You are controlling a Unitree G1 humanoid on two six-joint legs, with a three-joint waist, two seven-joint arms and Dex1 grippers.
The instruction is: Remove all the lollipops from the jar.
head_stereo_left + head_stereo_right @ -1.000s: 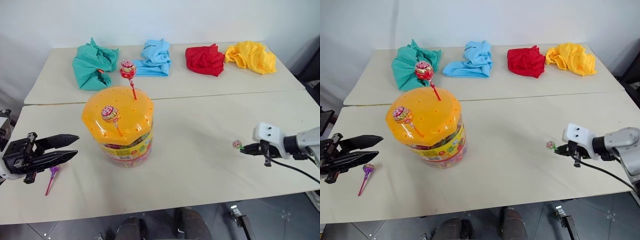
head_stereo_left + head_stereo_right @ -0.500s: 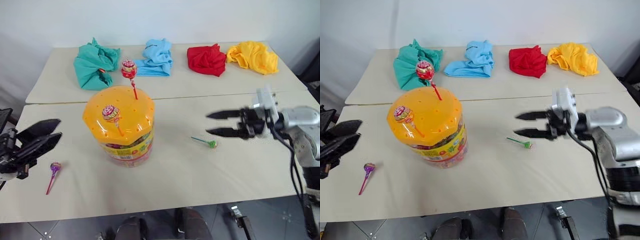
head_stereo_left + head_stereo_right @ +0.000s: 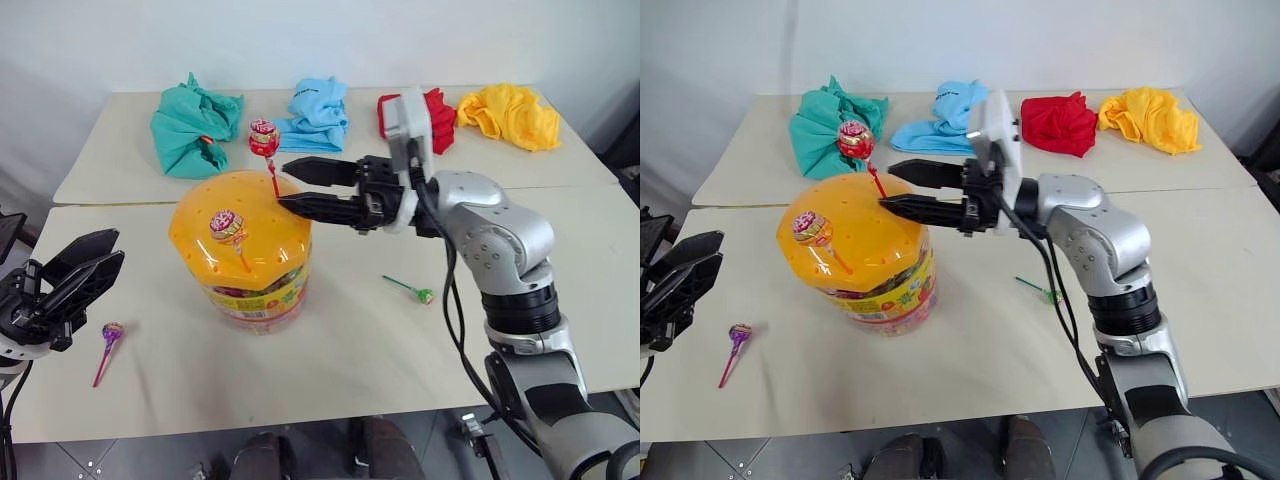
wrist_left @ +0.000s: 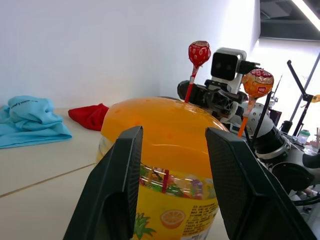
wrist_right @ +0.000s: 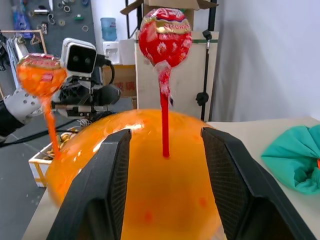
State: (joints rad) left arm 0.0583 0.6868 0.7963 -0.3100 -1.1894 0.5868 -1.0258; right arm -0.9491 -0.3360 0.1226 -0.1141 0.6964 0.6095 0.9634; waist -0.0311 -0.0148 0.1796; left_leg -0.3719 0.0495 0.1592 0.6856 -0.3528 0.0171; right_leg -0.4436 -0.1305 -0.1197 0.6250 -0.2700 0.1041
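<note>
The jar (image 3: 252,292), a clear tub with a domed orange lid (image 3: 195,215), stands left of the table's centre. A red lollipop (image 3: 263,138) on a red stick and a red-pink lollipop (image 3: 227,225) on an orange stick are stuck upright in the lid. My right gripper (image 3: 283,186) is open and level over the lid. The red stick (image 5: 164,125) stands in the gap at its fingertips, untouched. A green lollipop (image 3: 424,295) lies to the right of the jar and a purple lollipop (image 3: 111,333) lies to its left. Above the purple one my left gripper (image 3: 113,248) is open and holds nothing.
Four crumpled cloths lie along the far table: teal (image 3: 190,125), blue (image 3: 318,108), red (image 3: 438,118) partly behind my right wrist, and yellow (image 3: 508,112). A seam (image 3: 120,204) joins the two tables. The near table edge (image 3: 300,420) runs below the jar.
My right gripper opened and let go of the green lollipop, which now lies on the table. The arm then swung up and left to the jar's lid. My left gripper tilted slightly.
</note>
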